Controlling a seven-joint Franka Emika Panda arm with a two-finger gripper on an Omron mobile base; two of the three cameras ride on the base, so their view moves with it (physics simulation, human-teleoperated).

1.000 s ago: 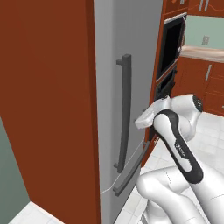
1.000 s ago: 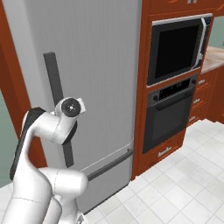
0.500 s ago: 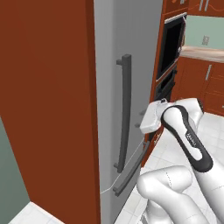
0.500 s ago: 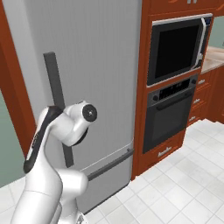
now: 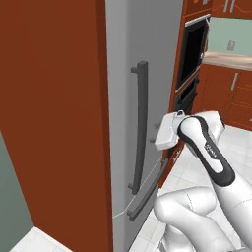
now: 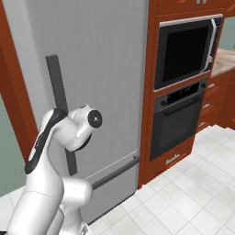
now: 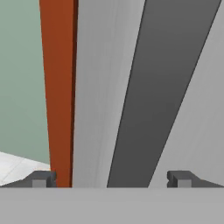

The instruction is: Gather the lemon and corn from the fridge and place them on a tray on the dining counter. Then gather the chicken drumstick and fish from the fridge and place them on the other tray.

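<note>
Nearest to us, our gripper [image 7: 111, 178] has its jaws spread wide and empty, the two fingertips [image 7: 43, 178] framing the dark vertical handle [image 7: 164, 92] of the fridge [image 5: 123, 113], which runs between them a little off centre toward one side. In the left base view the hand [image 5: 167, 132] sits just beside that handle [image 5: 139, 123], near its middle height, not yet touching it as far as we can tell.

The risk we see is a bad bite: with the handle off centre and slanted across the hand view, closing now could catch only one edge, and the jaws would slip once we pull. Pulling along the wrong arc could also drag the jaws off the bar.

The fridge door is shut, so the lemon, corn, chicken drumstick and fish presumably lie inside, hidden from us. Below runs the freezer drawer handle [image 6: 114, 170]. Farther off stand the wall oven [image 6: 181, 124] and the microwave [image 6: 186, 48] in red cabinets.
</note>
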